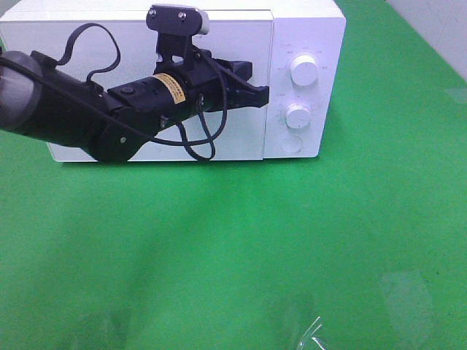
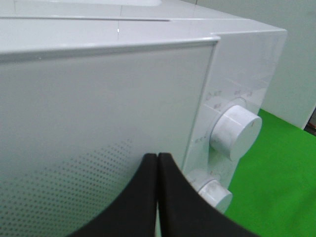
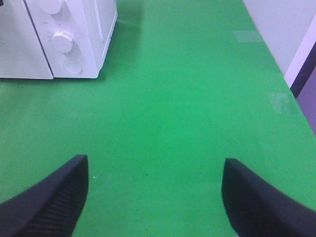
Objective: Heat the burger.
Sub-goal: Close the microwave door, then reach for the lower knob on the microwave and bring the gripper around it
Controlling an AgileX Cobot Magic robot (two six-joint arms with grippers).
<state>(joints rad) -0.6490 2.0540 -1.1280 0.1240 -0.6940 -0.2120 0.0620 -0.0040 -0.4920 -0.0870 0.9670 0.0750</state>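
The exterior high view shows the whole front of a white microwave (image 1: 244, 29) in the upper left and upper middle of the frame, standing on a green table (image 1: 219, 248). Its door (image 1: 44, 40) is shut and lies flush with the control panel. The left arm comes in from the left edge and crosses in front of the door. The left gripper (image 1: 264, 92) points at the seam between the door and the panel. On the panel sit an upper knob (image 1: 303, 70), a lower knob (image 1: 297, 114) and, under them, a round button (image 1: 291, 143). A scrap of clear film (image 1: 314, 337) lies at the bottom edge, right of the middle.

The left wrist view adds what the high view is too far off to show. The left gripper (image 2: 157, 156) is clenched, with its two black fingers pressed flat together and nothing between them, close to the door's dotted window (image 2: 74, 187) by the door's edge. Whether the tips touch the door cannot be told. The upper knob (image 2: 236, 131) and lower knob (image 2: 213, 192) stand just beyond.

Only the right wrist view shows the right gripper (image 3: 155, 160). It is spread wide over bare green table (image 3: 173, 98) and grasps nothing, well apart from the microwave (image 3: 29, 44).

The microwave is the only container. Its shut door hides the inside in every view. The burger appears in none of the three views, so its place cannot be told.
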